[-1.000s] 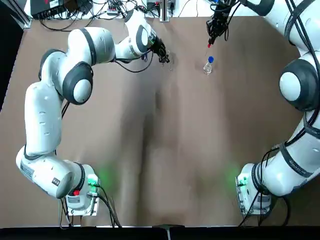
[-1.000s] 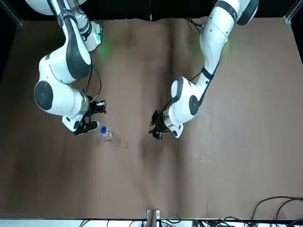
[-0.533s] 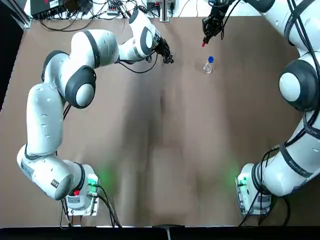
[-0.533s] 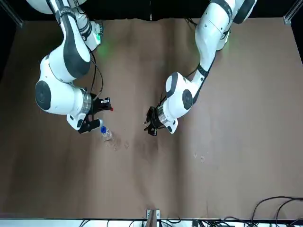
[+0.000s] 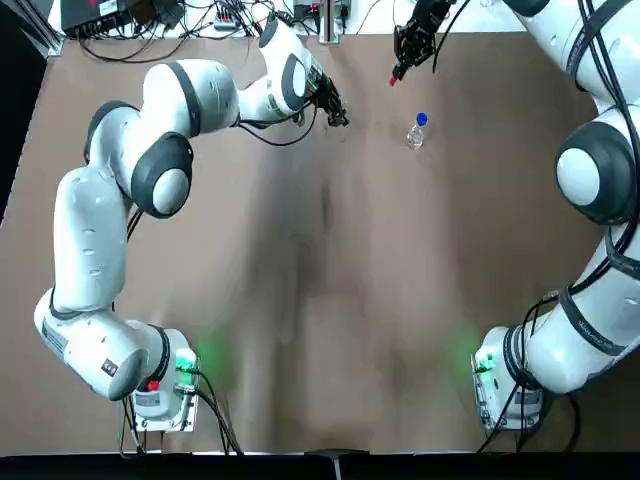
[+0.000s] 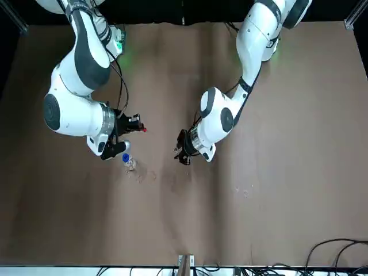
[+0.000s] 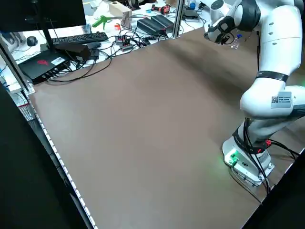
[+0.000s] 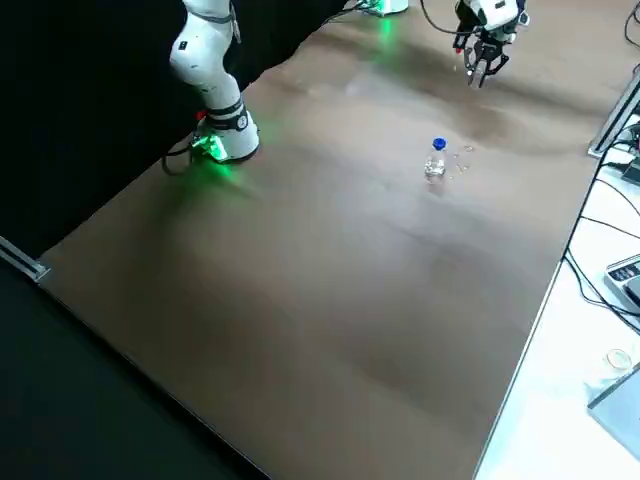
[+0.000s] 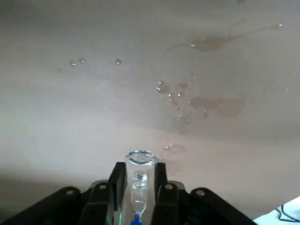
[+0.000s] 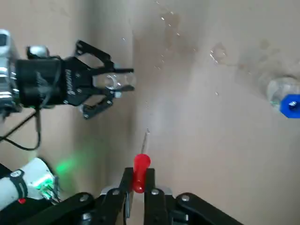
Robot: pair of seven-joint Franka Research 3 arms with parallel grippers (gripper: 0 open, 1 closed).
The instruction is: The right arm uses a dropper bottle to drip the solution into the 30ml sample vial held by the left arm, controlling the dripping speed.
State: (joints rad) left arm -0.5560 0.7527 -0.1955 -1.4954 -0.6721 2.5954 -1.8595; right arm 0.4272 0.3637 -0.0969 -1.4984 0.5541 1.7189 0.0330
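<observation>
My right gripper is pinched on the red rubber bulb of the dropper, whose thin glass tube points away from the fingers. My left gripper, to the left of my right one and nearer my bases, clasps the clear glass vial between its fingers, with its open rim showing. Something slim and clear with a blue end shows through the glass, though I can't tell whether it is inside or behind. The dropper bottle, with its blue collar, stands upright on the brown table, to the right of my left gripper and apart from both hands. Wet drops dot the table near my left gripper.
</observation>
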